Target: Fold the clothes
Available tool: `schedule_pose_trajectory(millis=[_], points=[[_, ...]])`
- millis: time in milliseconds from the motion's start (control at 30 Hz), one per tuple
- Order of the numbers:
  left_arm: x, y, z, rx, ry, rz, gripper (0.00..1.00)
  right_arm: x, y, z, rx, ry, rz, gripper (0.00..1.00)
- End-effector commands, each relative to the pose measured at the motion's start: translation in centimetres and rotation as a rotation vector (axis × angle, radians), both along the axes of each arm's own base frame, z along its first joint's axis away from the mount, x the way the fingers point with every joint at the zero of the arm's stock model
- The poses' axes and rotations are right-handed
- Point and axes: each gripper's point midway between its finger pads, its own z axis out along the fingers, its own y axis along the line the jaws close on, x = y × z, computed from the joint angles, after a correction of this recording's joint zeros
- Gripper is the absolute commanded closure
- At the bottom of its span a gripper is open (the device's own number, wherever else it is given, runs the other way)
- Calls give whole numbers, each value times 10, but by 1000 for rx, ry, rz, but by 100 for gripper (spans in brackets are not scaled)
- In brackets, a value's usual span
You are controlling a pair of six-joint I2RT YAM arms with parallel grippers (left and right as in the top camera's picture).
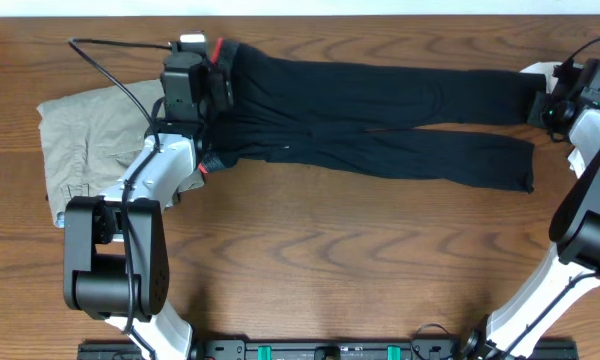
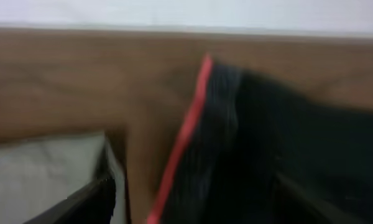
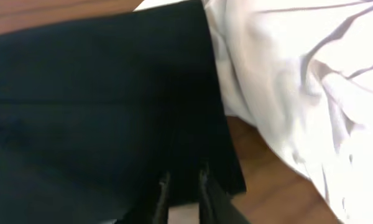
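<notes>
The leggings (image 1: 380, 110) lie stretched flat across the table (image 1: 330, 260), so letting go well probably means lifting both grippers straight off without dragging wrinkles into the fabric. The left gripper (image 2: 196, 196) has its jaws wide apart, with the waistband (image 2: 189, 124) between them in a blurred view. The right gripper (image 3: 185, 199) sits at the cuff (image 3: 193, 124), jaws nearly together; I cannot tell whether they pinch it.

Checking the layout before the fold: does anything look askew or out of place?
Only mildly. The black leggings lie flat, but their cuffs end unevenly: the upper one reaches farther and runs against the white garment on the right. The khaki trousers on the left sit folded flat.
</notes>
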Motion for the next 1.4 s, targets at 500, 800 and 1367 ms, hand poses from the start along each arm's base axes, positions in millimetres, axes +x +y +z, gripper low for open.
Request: schedule_pose_trajectory(millis=[500,800,1367], points=[[-138,-23,-21,-178,510,-71,9,-118,66,61,262,303,-78,42],[-150,-33,-54,-224,595,-100,9,-138,80,39,315,375,-74,43],[-147,-13,-97,-128,668,-20,9,-141,82,35,326,386,-73,43]])
